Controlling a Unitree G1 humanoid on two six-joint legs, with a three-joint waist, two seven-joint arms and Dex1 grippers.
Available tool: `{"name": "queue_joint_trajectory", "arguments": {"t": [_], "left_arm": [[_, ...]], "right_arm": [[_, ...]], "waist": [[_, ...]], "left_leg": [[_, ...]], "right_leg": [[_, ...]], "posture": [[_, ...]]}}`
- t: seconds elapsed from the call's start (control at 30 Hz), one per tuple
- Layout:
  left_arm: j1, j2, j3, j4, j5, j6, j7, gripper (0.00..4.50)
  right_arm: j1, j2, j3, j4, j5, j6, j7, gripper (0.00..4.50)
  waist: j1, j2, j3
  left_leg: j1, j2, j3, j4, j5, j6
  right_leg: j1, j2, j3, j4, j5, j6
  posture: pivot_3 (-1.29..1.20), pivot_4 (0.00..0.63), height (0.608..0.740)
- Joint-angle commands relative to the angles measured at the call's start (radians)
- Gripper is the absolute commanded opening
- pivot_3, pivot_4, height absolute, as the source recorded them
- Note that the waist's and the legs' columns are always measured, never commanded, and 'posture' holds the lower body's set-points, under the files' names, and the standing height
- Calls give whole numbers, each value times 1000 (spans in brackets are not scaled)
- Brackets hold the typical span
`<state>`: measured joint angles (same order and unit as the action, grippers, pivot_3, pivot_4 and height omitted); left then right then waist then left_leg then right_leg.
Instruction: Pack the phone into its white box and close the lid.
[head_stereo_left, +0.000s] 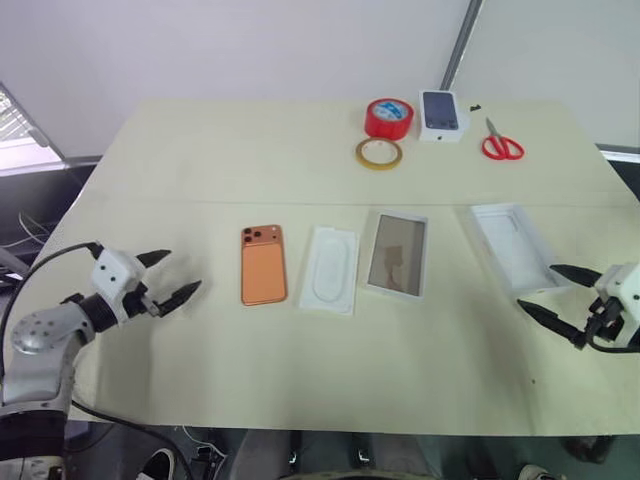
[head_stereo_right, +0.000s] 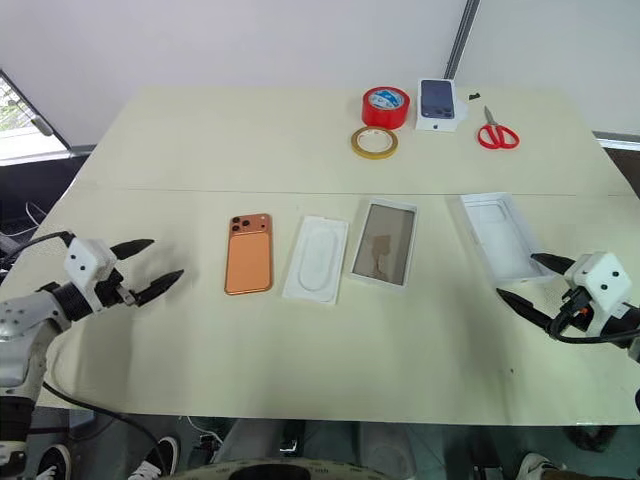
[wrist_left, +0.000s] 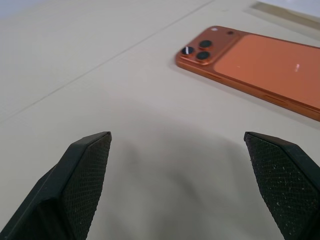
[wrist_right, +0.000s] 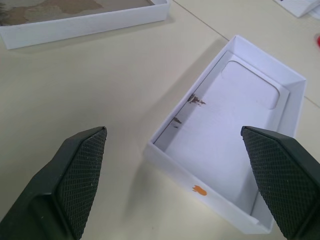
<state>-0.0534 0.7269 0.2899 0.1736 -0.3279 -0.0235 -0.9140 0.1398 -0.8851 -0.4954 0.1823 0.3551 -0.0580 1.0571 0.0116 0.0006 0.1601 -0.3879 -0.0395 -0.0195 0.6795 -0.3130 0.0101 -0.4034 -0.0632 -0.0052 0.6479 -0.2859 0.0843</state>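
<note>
Tabletop (head_stereo_left: 200, 400) stock: phone (head_stereo_left: 263, 264) face down; white box (head_stereo_left: 396, 254); lid (head_stereo_left: 512, 246), hollow up. My left claw (head_stereo_left: 170, 279) and right claw (head_stereo_left: 550, 291): both spread, empty.

Pale cream rectangular tabletop (head_stereo_left: 200, 160), crossed side to side by a thin seam just above the frame's middle. Below that seam, a row of four flat pieces, apart from one another:
- left of centre, slim orange-copper smartphone (head_stereo_left: 263, 265), back up, lens cluster at its far corner
- just right of it, flat white insert with an oval recess (head_stereo_left: 329, 268)
- at centre, shallow white rectangular tray (head_stereo_left: 396, 253) with a brownish floor
- at right, white rectangular cover (head_stereo_left: 515, 245), open side up, angled

At upper centre, red tape roll (head_stereo_left: 389, 118) and pale yellow tape ring (head_stereo_left: 379, 153). Right of them, small white box printed with a dark phone (head_stereo_left: 443, 115) and red-handled scissors (head_stereo_left: 501, 145).
</note>
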Motion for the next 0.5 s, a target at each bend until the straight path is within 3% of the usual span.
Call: {"name": "queue_joint_trajectory", "arguments": {"t": [0.03,0.37,0.5], "left_arm": [[-17,14,33,-23,-18,8,13,4469],[10,7,17,-62,-37,2,-21,4469],[14,-13,53,-83,-122,1,-73,4469]], "right_arm": [[-14,-24,-26,23,-5,-29,-2,4500],[-25,-11,-16,25,-23,-37,-25,4500],[-38,-17,-29,51,-21,-38,-35,4500]], "waist": [[0,0,0],[-2,0,0],[-2,0,0]], "left_leg": [[0,0,0,0,0,0],[0,0,0,0,0,0],[0,0,0,0,0,0]], "right_leg": [[0,0,0,0,0,0],[0,0,0,0,0,0],[0,0,0,0,0,0]], "posture": [[0,150,740],[0,150,740],[0,150,740]]}}
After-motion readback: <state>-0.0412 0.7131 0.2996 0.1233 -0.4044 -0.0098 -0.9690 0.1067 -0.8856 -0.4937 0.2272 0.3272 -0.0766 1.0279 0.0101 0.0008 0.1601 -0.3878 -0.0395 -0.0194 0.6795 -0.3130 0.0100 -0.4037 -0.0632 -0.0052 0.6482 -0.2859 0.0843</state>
